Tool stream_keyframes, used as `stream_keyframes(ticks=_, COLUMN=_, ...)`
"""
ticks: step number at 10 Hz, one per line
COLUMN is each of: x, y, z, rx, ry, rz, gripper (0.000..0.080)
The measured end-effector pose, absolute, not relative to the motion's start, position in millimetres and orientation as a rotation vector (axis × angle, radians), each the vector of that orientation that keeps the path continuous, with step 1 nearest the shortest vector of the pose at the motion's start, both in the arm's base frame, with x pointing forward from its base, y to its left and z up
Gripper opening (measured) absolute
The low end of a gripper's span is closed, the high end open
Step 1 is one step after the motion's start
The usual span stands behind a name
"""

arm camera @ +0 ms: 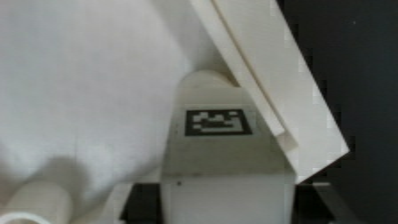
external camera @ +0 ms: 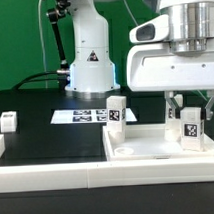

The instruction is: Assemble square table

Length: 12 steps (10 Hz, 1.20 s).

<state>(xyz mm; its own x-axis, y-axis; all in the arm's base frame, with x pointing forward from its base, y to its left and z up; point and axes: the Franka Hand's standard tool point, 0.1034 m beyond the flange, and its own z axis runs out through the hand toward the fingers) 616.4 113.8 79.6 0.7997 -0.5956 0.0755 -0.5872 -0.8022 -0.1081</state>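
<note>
The square table top [external camera: 146, 149] is a white slab with raised rims, lying at the exterior view's lower right. One white tagged leg [external camera: 116, 112] stands at its far left corner. My gripper [external camera: 189, 112] hangs over the slab's right part, shut on a second tagged leg [external camera: 192, 127] that stands upright on the slab. In the wrist view this leg [arm camera: 217, 122] sits between my dark fingers [arm camera: 150, 200], next to the slab's raised rim [arm camera: 267, 70]. A third leg [external camera: 8, 120] stands alone on the black surface at the far left.
The marker board [external camera: 87, 116] lies flat in front of the robot base [external camera: 89, 66]. A long white rail [external camera: 47, 179] edges the front of the black surface. A rounded white part [arm camera: 45, 195] shows beside the held leg.
</note>
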Motion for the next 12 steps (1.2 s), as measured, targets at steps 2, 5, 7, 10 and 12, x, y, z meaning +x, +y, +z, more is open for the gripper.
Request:
stream_keyframes(ticks=2, x=616.3, y=113.5, z=79.5, rx=-2.833, ry=1.136, rz=-0.153, gripper=0.0288)
stream_keyframes(ticks=5, x=615.6, y=114.0, z=78.9, rx=-2.7, ry=1.405, rz=-0.141, gripper=0.029)
stream_keyframes(ticks=7, x=613.3, y=116.8, z=78.5, rx=-2.52, ry=1.674, rz=-0.14, gripper=0.029)
stream_keyframes(ticks=10, x=613.2, y=118.0, z=78.3, rx=-2.184, ry=2.031, rz=-0.107, gripper=0.029)
stream_keyframes(ticks=12, x=613.3, y=120.7, z=78.5, rx=-1.995, ry=2.202, rz=-0.081, gripper=0.029)
